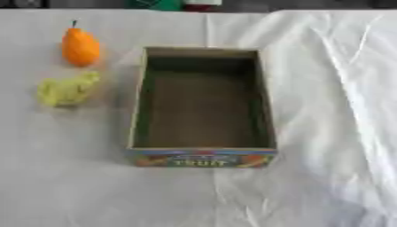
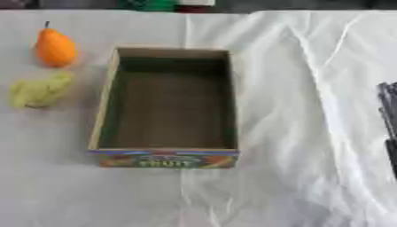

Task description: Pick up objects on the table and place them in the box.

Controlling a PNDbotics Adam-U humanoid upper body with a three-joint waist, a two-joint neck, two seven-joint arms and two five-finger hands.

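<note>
Right eye view: right hand (image 2: 387, 119) edges in right of the empty box (image 1: 139, 99), fingers unreadable; pear (image 1: 80, 46) and yellow lump (image 1: 68, 89) wait left.

boxes: one open cardboard box (image 1: 201, 153) | fruit: one orange pear (image 1: 80, 47) | other: one yellow-green lumpy object (image 1: 68, 89)

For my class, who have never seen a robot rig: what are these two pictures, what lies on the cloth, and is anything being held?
Both pictures come from a two-eyed camera in a humanoid robot's head, looking down at one moment. On the white cloth stands an open cardboard box, with nothing in it. To its left lie an orange pear-shaped fruit and a yellow-green lumpy object. Nothing is held. Only a dark part of the robot's right side shows at the right eye view's edge; its hands cannot be made out.
</note>
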